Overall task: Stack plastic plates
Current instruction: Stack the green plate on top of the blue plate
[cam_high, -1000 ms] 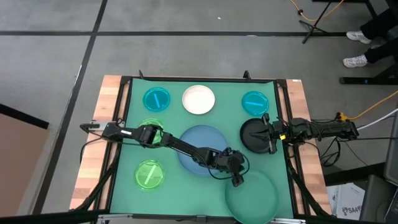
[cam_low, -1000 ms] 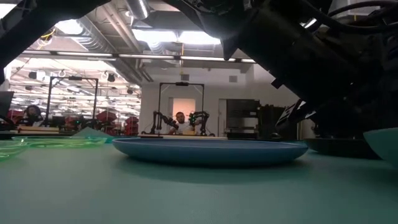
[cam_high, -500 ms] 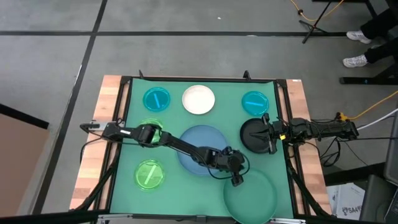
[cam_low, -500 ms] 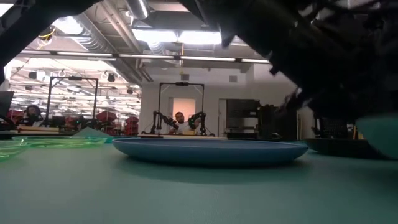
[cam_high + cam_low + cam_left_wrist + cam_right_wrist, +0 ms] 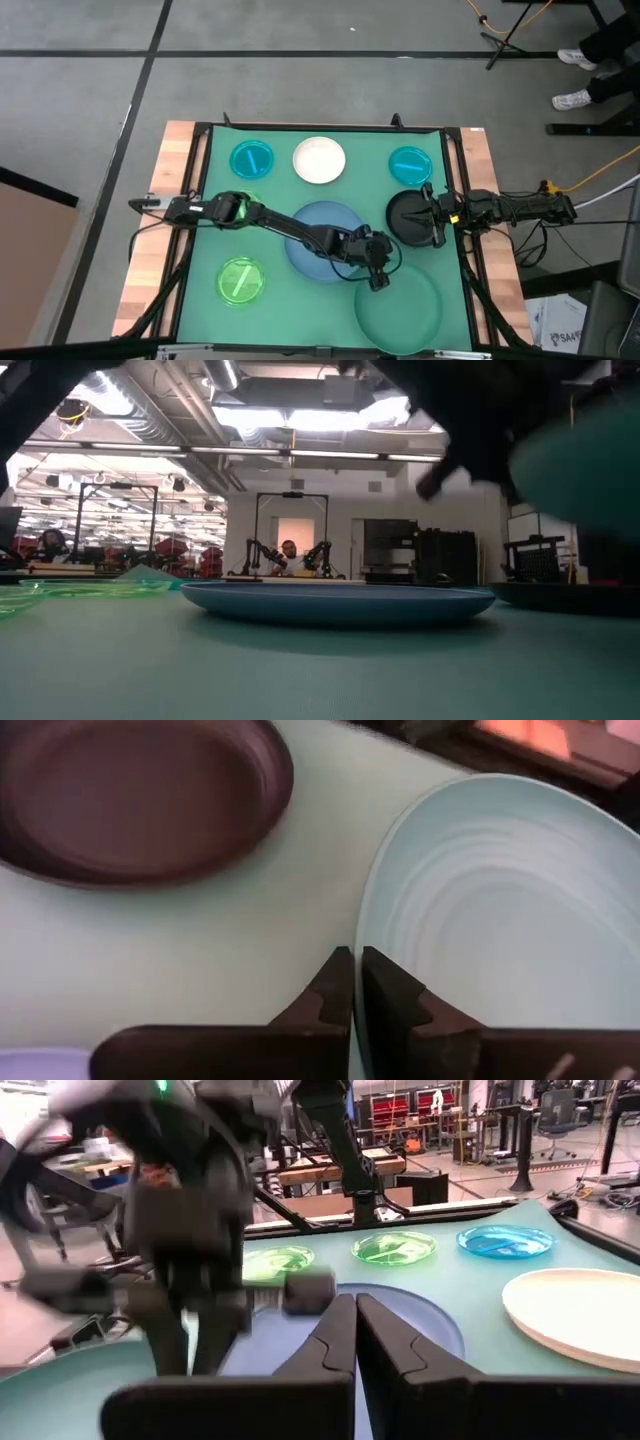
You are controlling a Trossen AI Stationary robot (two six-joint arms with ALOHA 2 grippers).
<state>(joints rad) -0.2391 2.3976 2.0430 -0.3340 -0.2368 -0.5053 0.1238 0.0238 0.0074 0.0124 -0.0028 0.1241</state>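
My left gripper point(image 5: 375, 282) reaches across the blue plate point(image 5: 322, 240) and is shut on the big dark green plate point(image 5: 400, 312) at the table's near right. In the low view that plate point(image 5: 580, 460) hangs raised and blurred above the black plate point(image 5: 570, 596). My right gripper point(image 5: 428, 215) sits shut over the right part of the black plate point(image 5: 405, 215). Along the far side rest a cyan plate point(image 5: 251, 158), the white plate point(image 5: 319, 160) and a second cyan plate point(image 5: 410, 163). One lime plate point(image 5: 241, 280) lies near left; another is mostly hidden under my left arm. My left gripper pinches the dark green plate's rim point(image 5: 363, 925) on its far-left side, one finger point(image 5: 335, 982) outside and one point(image 5: 385, 988) over the inner face. It comes from above, slanting from the table's left. The held side is raised off the mat. My right gripper: it does not touch the black plate.
The blue plate point(image 5: 335, 600) lies flat mid-table, just left of the held plate. Wooden strips point(image 5: 150, 260) and a dark frame border the green mat point(image 5: 300, 300). In the right wrist view the left arm point(image 5: 190, 1210) stands over the blue plate point(image 5: 420, 1325).
My left gripper has risen and drawn slightly toward the far-left, staying shut on the dark green plate's rim. The plate has come up off the mat on its held side and shifted a little toward the blue plate. In the low view it climbs from table level to the upper right.
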